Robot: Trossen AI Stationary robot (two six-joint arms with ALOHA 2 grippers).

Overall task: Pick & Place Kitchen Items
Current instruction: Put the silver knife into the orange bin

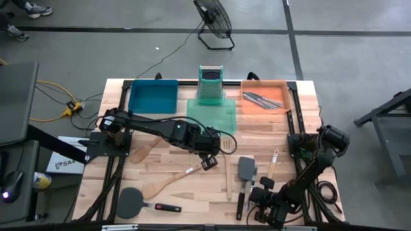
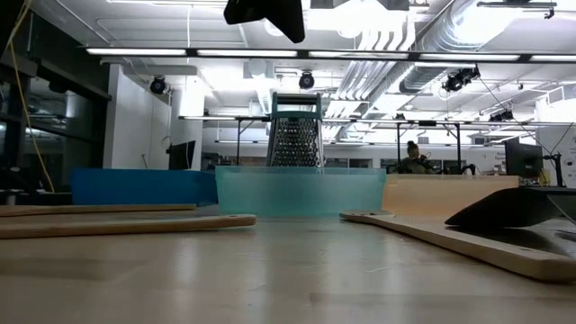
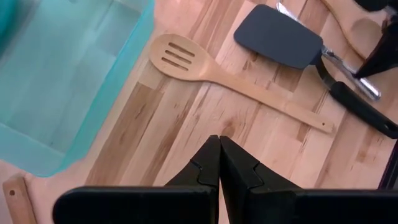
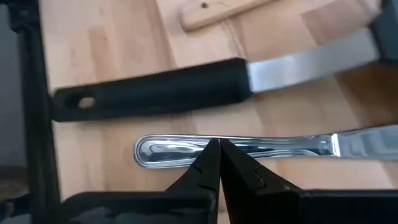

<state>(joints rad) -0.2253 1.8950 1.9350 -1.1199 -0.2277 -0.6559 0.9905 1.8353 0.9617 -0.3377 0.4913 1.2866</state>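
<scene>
My left gripper hovers shut over bare wood at the table's middle. Ahead of it lie a slotted wooden spoon and a black spatula. My right gripper is shut near the near edge, its tips above a silver utensil handle that lies flat beside a black handle. Other wooden utensils and a black spatula with a red-tipped handle lie loose on the table. Metal knives and forks lie in the orange tray. My right gripper points down at the silver handle's rounded free end, with its shut tips lying across the handle. I cannot tell whether they touch it. The handle lies flat on the table.
The blue tray, the green tray and the orange tray stand along the far edge. The metal grater stands upright at the green tray's far side. Black frame bars run along the table's sides.
</scene>
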